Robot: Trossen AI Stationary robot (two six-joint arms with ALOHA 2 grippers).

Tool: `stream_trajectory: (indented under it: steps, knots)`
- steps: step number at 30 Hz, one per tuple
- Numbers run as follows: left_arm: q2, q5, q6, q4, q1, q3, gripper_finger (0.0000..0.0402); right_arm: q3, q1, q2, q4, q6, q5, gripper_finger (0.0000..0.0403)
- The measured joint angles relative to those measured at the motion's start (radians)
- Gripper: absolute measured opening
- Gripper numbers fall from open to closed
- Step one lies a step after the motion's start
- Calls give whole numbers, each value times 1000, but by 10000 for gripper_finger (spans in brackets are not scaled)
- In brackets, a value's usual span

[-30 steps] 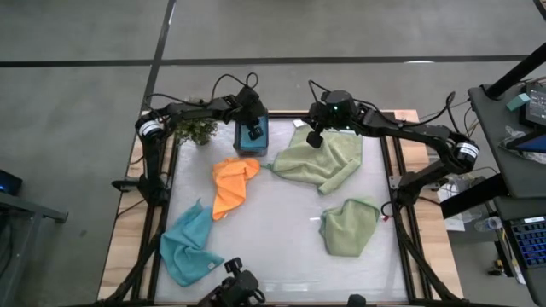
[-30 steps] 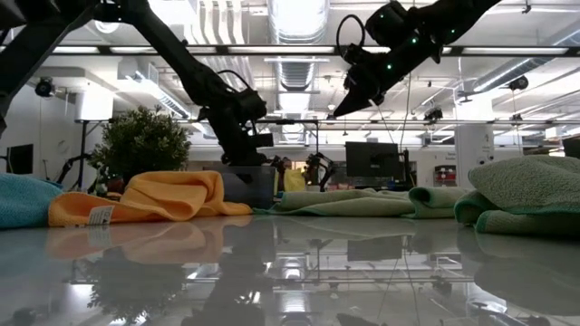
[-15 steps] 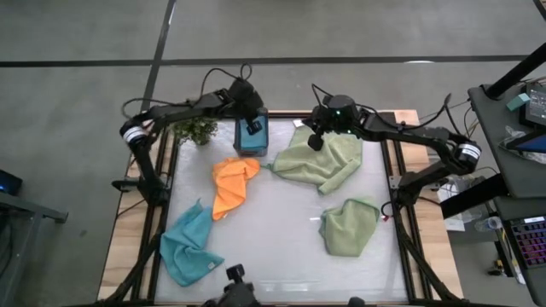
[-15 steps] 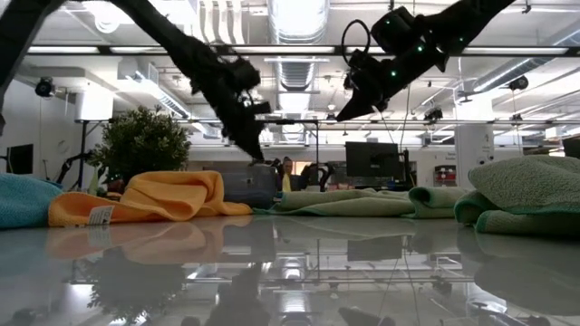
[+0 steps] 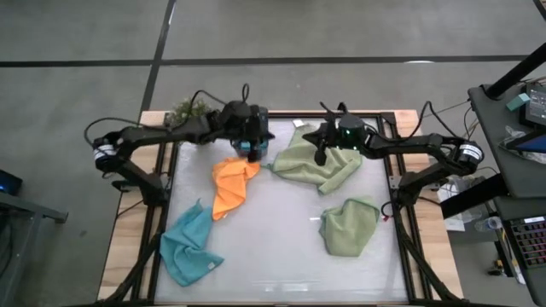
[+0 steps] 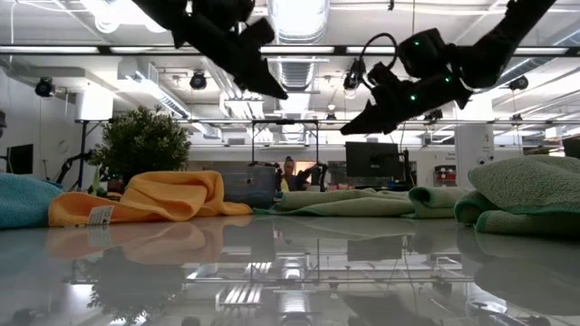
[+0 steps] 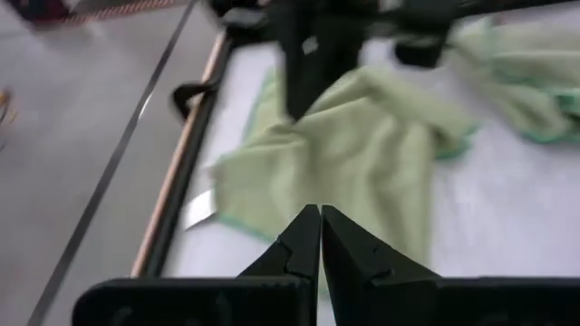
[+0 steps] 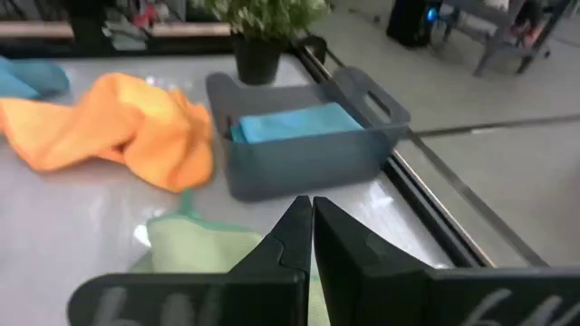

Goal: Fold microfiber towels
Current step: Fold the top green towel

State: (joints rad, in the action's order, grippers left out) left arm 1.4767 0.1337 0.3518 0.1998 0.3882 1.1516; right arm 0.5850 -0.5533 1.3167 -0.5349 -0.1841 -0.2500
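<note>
My left gripper (image 5: pixel 249 147) is shut and empty, high above the small grey box (image 8: pixel 308 149) at the table's far edge; it also shows in the low view (image 6: pixel 275 92). A folded light blue towel (image 8: pixel 290 122) lies inside the box. My right gripper (image 5: pixel 320 155) is shut and empty, in the air over a crumpled sage green towel (image 5: pixel 322 164) at the far right. An orange towel (image 5: pixel 232 183) lies bunched near the box. A second light blue towel (image 5: pixel 189 246) lies at the near left and a second sage green one (image 5: pixel 350 226) at the near right.
A little potted plant (image 5: pixel 189 111) stands at the far left corner, beside the box. Bare white table (image 5: pixel 281 230) lies in the middle between the towels. A dark frame rail (image 5: pixel 397 183) runs along the table's right side.
My left gripper has risen from the grey box to well above it and come slightly toward the near edge; the blue towel stays in the box. My right gripper has moved a little toward the near edge and down over the sage green towel.
</note>
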Motion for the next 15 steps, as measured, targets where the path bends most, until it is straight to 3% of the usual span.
stream_trajectory:
  steps: [10,15]
  knots:
    - [-73,0,-85,-141,-205,-131,0,-85,79,-25,-107,131,-75,9]
    - [-73,-1,-171,-147,-281,-142,0,-60,178,-58,31,200,-75,9]
